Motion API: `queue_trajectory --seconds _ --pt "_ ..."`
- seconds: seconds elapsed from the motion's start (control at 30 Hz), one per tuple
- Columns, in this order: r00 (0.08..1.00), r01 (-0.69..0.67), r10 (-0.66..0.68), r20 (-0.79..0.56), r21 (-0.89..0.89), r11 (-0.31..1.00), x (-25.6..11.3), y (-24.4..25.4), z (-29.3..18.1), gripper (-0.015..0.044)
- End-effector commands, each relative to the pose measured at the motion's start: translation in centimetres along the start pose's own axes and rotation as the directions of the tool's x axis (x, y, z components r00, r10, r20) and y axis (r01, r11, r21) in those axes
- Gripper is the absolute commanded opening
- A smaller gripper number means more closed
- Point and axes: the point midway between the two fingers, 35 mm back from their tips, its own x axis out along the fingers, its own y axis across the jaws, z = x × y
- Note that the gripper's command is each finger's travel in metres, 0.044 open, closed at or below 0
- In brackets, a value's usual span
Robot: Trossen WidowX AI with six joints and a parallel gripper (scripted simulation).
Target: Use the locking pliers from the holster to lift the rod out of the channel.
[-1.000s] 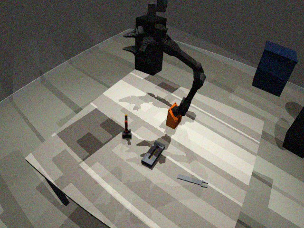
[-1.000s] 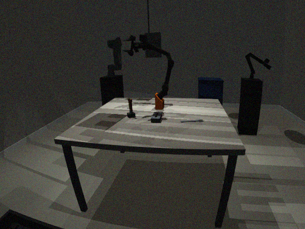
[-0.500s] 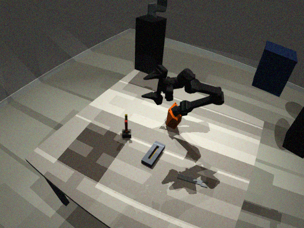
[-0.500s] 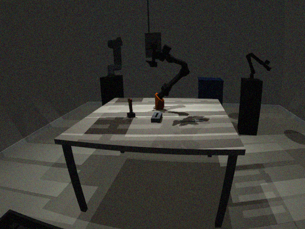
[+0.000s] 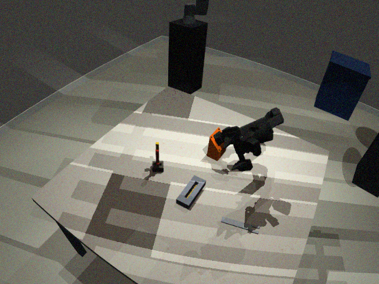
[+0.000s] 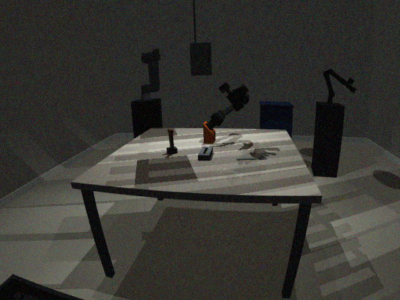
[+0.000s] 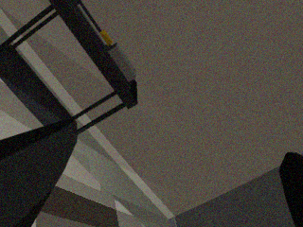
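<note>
Here's the pale worktop [image 5: 171, 241] [image 6: 225, 187], spread out below the tool [image 5: 249, 148] [image 6: 235, 94] [image 7: 180, 141], and that tool is released, fingers wide, nothing between them! Up on its arm, it's raised well clear of the grey channel block [image 5: 182, 202] [image 6: 204, 158], which lies flat, lower left of it in the top view. Below the tool there, a slim fork-ended bar [image 5: 234, 223] [image 6: 247, 159]. Off to its left, the locking pliers [image 5: 157, 154] [image 6: 170, 138] stand upright in the dark holster [image 5: 157, 167] [image 6: 172, 150]. And the yellow rod [image 5: 192, 192]: inside the slot, long axis along the block, lower left to upper right, the upper-right end toward the tool's side!
</note>
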Motion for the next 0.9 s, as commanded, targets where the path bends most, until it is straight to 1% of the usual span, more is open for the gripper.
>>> queue_trajectory --seconds 0.0,0.17,0.2,0.27,0.33,0.4,0.47,0.53,0.6,0.67,0.73,0.8,0.87 --pt "0.999 -0.009 0.006 0.033 0.087 0.996 -1.2 1.0 -0.2 0.044" --pt "1.0 -0.01 0.008 0.018 0.088 0.996 -1.0 1.0 -0.5 0.044" --pt "1.0 -0.014 0.016 -0.027 0.091 0.996 -0.6 1.0 -1.4 0.044" --pt "0.98 -0.025 0.046 -0.192 0.113 0.993 0.8 0.8 -5.2 0.044" --pt "0.927 -0.027 0.083 -0.367 0.156 0.987 1.6 0.6 -9.3 0.044" --pt "0.842 -0.014 0.126 -0.524 0.213 0.977 1.8 0.4 -13.3 0.044" --pt "0.733 0.018 0.177 -0.657 0.28 0.96 1.3 0.2 -17.0 0.044" --pt "0.606 0.075 0.241 -0.758 0.356 0.931 0.2 0.2 -20.4 0.044" --pt "0.468 0.155 0.315 -0.825 0.428 0.89 -1.3 0.3 -23.2 0.044" --pt "0.329 0.255 0.399 -0.856 0.487 0.835 -3.0 0.5 -25.5 0.044" --pt "0.207 0.358 0.481 -0.852 0.524 0.773 -4.6 0.8 -27.1 0.044" --pt "0.093 0.461 0.566 -0.819 0.539 0.705 -6.2 1.1 -28.2 0.044" --pt "0.0 0.562 0.648 -0.762 0.536 0.63 -7.5 1.3 -28.8 0.044"
